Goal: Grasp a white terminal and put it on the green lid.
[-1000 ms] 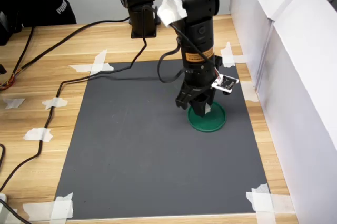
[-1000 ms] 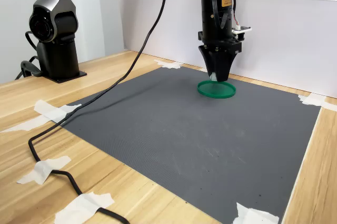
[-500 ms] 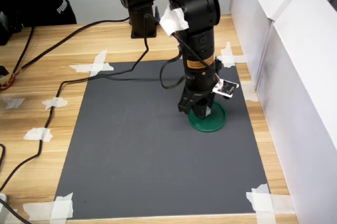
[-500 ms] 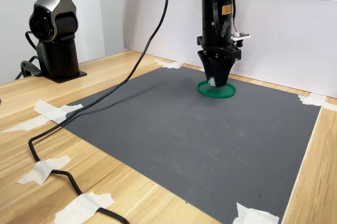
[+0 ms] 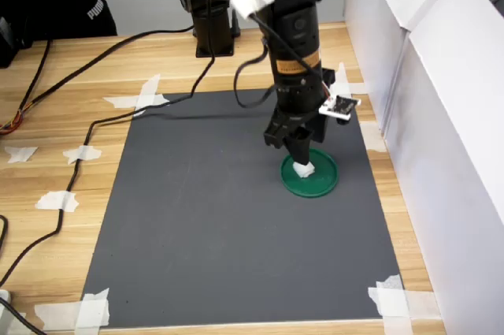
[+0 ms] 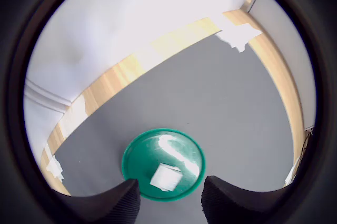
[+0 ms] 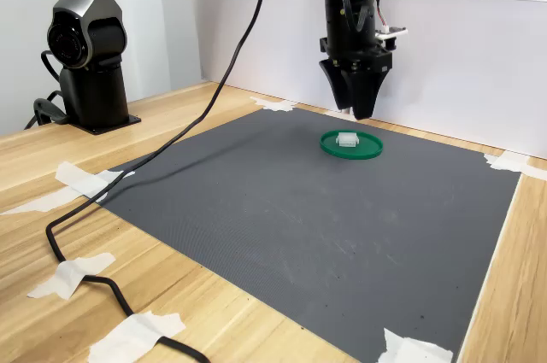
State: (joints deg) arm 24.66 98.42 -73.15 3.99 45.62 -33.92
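The white terminal is seen lying on the green lid, within its rim and resting on its flat surface; in the wrist view the terminal is shown as a small pale block set slightly off the middle of the lid, and in the second exterior view it is seen standing clear on the lid with nothing touching it. The gripper is held above the lid, pointing down, with its fingers spread apart and nothing between them; a gap of air is seen between the fingertips and the terminal. In the first exterior view the gripper is placed just over the lid's far edge, so that part of the lid is hidden behind it. The lid is set on a dark grey mat, toward the first exterior view's right, and the mat is fixed at its corners with strips of white tape to a wooden table. A black cable is run across the table and the mat's far edge, and the arm's black base is mounted at the second exterior view's left, well apart from the lid. White panels are stood along the first exterior view's right
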